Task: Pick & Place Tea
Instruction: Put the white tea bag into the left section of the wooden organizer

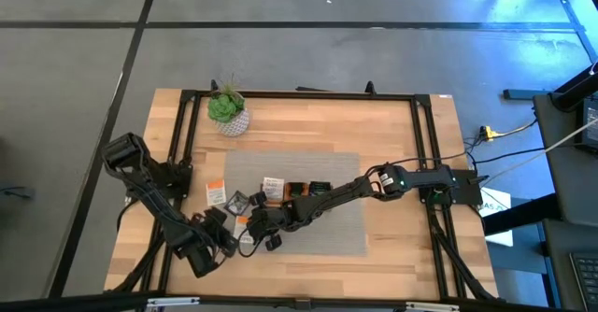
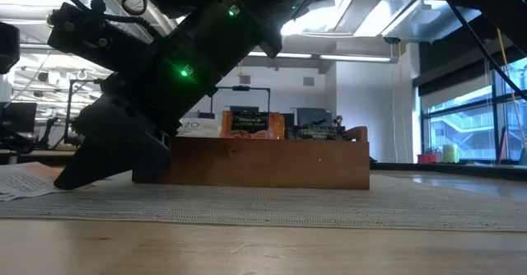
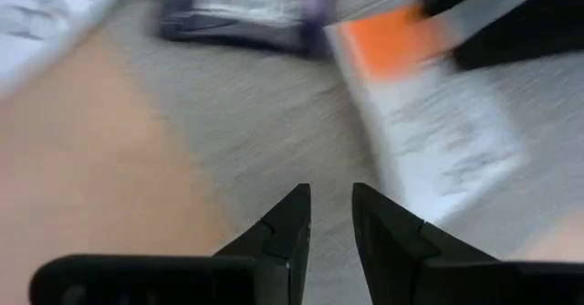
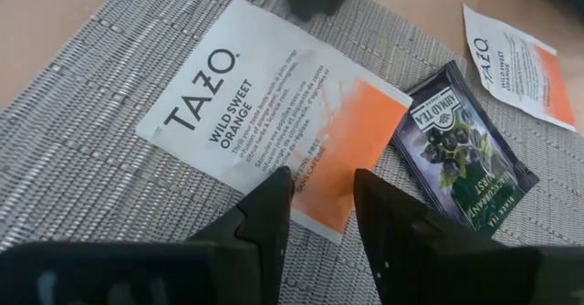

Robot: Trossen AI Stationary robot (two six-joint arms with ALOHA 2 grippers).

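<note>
A grey woven mat (image 4: 82, 186) covers the wooden table (image 1: 392, 134); both grippers hover narrowly parted, the right over a white-and-orange sachet (image 4: 274, 113), the left over the mat, empty.

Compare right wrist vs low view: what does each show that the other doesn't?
Right wrist only: a readable white-and-orange Tazo sachet flat on the grey mat, a dark sachet beside it, another white-and-orange sachet farther off, and the right gripper with its fingers slightly apart over the Tazo sachet, holding nothing.
Low only: the wooden tray with sachets standing in it, and the room behind.
Both: the mat and sachets.
</note>
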